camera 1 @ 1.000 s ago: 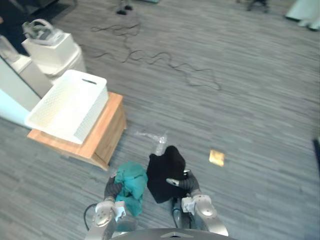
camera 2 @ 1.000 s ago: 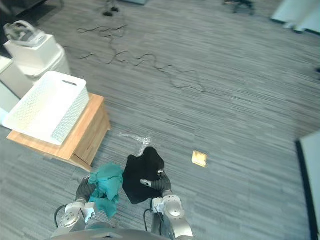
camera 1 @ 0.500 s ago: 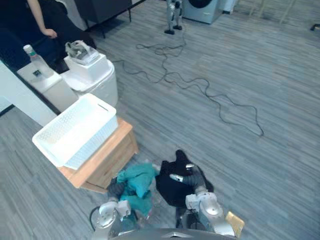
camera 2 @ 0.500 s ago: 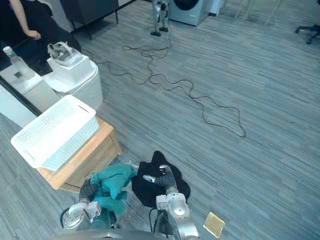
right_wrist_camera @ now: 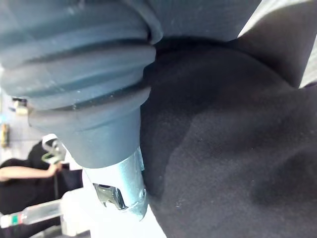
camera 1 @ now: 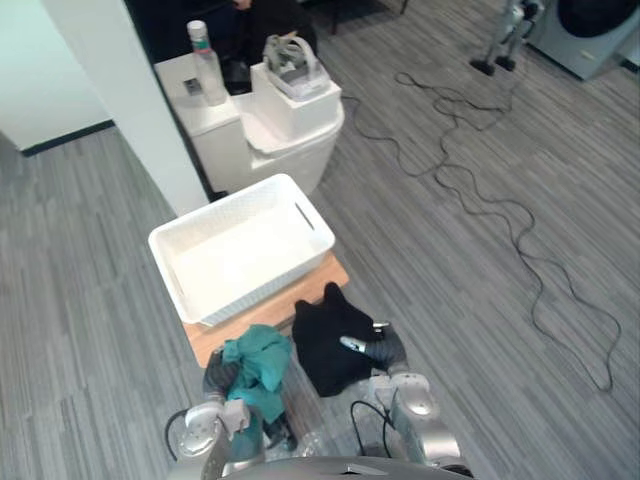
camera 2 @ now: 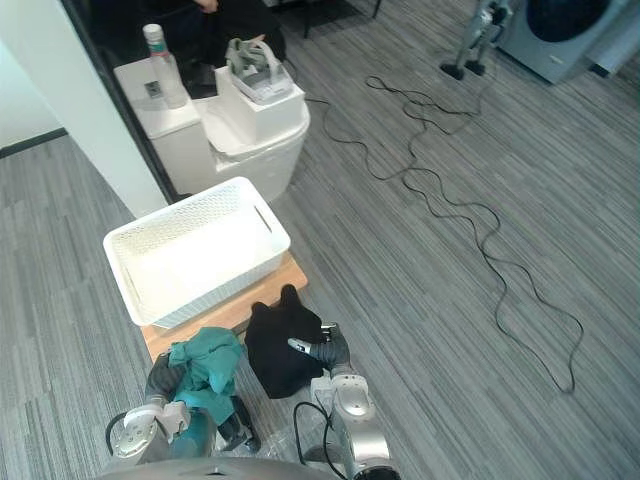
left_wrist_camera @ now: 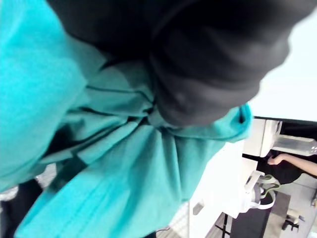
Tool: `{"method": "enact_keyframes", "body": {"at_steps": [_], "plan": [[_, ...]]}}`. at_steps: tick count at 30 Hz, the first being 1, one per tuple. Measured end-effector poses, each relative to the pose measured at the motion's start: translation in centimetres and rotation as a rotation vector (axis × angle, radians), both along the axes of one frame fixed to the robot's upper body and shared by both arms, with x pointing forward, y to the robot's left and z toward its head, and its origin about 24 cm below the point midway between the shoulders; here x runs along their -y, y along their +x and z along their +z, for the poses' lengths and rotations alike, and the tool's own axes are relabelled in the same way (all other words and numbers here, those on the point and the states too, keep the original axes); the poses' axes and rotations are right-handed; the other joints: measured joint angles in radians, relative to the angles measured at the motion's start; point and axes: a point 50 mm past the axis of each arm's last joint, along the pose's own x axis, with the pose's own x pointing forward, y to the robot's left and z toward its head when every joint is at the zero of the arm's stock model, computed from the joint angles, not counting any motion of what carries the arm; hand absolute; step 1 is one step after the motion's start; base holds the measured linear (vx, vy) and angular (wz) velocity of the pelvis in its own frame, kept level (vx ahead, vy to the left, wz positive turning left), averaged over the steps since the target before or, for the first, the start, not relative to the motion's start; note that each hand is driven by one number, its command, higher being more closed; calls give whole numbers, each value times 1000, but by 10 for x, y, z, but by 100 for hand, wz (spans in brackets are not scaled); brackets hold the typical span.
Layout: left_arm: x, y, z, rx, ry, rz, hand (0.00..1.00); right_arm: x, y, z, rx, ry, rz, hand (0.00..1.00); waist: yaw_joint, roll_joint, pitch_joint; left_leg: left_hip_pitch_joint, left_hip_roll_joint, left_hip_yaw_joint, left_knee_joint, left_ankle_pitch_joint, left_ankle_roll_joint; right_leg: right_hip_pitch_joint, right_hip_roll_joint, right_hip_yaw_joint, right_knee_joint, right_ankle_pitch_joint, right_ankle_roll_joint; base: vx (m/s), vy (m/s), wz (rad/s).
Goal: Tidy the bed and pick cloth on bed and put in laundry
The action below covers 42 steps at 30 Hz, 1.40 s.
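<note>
Left hand: it is buried in a bunched teal cloth, which is wrapped over it. You cannot tell from any view whether this hand is clamped or slack. In the left wrist view the teal fabric gathers into folds right under the dark wrist cover.

Right hand: its thumb lies across the top of a black cloth and pins the fabric against the hand. The cloth hangs in a loose mass off the hand, towards the teal one. The right wrist view confirms black fabric pressed close against the hand.

Position of the two cloths: both are held low in front of you, side by side, teal on the left and black on the right, nearly touching. Both are outside the laundry basket, on its near side.

The white perforated basket sits on a low wooden stand. The black cloth overlaps the stand's near right corner in the head views.

Beyond the basket:
- A white rounded cabinet carries a bottle and a white box with a strapped grey device on top.
- A white pillar stands to the left.
- A black cable snakes over the grey plank floor to the right.
- A person's hand shows in the left wrist view.
</note>
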Motion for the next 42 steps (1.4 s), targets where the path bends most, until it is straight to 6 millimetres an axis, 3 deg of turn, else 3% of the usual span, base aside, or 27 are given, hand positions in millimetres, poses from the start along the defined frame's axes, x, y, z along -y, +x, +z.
{"method": "enact_keyframes", "body": {"at_steps": [1,2,3,4,5,6,7,8,9,10,12,14,17,21,28,35,38,42], "plan": [[-1,-4,-2,-12,4,-2,100,3,-1,1,5,-2,-10,100,-15,0,-2,41,-42,-54,-69,28,5,-96,-52,52,221,43,-45,158,77,118],[-2,-5,-2,-18,10,-4,100,3,-1,2,7,-2,-12,100,-27,2,-2,57,-51,-82,-87,35,5,-143,-51,96,319,10,-50,248,25,131],[-8,-8,-4,-30,32,-5,100,0,-1,2,11,9,-14,100,-42,7,-2,86,-54,-136,-114,49,4,-225,0,179,434,-80,-41,265,-27,142],[-14,-9,-4,-35,59,-14,100,-4,-2,7,31,21,-11,100,-48,13,1,110,-53,-191,-131,55,0,-274,69,240,434,-152,-31,319,-47,142],[-17,-9,-4,-37,70,-17,100,-6,-2,10,44,30,-12,100,-49,23,6,120,-53,-218,-137,56,-2,-295,103,270,405,-184,-34,260,-92,145],[-20,-9,-5,-41,82,-18,100,-9,0,18,83,45,-15,100,-52,20,5,132,-52,-274,-138,57,-7,-331,173,342,305,-234,-51,237,-140,147],[-21,-10,-6,-48,89,-21,100,-10,2,28,132,50,-11,100,-57,22,2,133,-54,-319,-135,54,-16,-355,227,415,162,-246,-54,225,-152,140],[-21,-11,-7,-52,91,-23,100,-10,3,31,148,53,-10,100,-60,18,-1,134,-56,-329,-134,51,-20,-360,239,434,107,-243,-54,208,-149,139],[-26,-15,-10,-70,113,-29,100,-16,4,42,194,64,10,100,-64,-18,-19,145,-86,-319,-132,35,-52,-361,232,466,-119,-74,-76,170,-112,100],[-25,-18,-15,-95,108,-26,100,-17,4,46,213,62,22,100,-68,-13,-17,157,-88,-325,-127,25,-58,-357,227,472,-104,-50,-40,266,-151,85],[-18,-28,-22,-139,70,-2,100,-22,11,64,292,28,95,100,-48,44,-41,166,-32,-246,-113,12,-97,-305,256,458,-179,-34,-55,259,-114,0],[-16,-29,-24,-149,53,20,100,-20,14,86,388,24,98,100,-47,59,-48,182,-2,-218,-117,6,-108,-264,288,459,-247,-6,-71,150,-66,-25],[-16,-26,-24,-143,37,34,100,-9,20,118,533,-31,63,100,-50,53,-52,192,12,-203,-119,5,-109,-219,307,469,-342,38,-75,102,-27,-26],[-17,-27,-31,-174,31,38,100,11,34,185,827,-130,10,100,-65,54,-62,217,6,-184,-117,5,-109,-153,305,478,-453,112,-75,32,37,-20],[-26,-41,-42,-244,-16,117,100,7,63,264,1133,-260,85,100,-62,53,-95,219,-8,-168,-141,6,-109,-141,300,482,-519,173,-70,-72,18,-7],[-30,-55,-53,-316,-38,171,100,0,88,274,1118,-276,155,100,-49,46,-103,209,-4,-163,-157,12,-98,-148,304,477,-542,181,-77,-123,-58,-5],[-29,-56,-56,-333,-50,180,100,-4,99,262,1051,-282,178,100,-48,40,-107,191,-3,-190,-176,33,-90,-151,303,448,-542,178,-99,-147,-75,26],[-30,-49,-54,-311,-60,182,100,-4,117,233,905,-288,171,100,-22,35,-109,162,-3,-227,-189,63,-95,-167,298,411,-543,182,-109,-89,-64,30]]}}
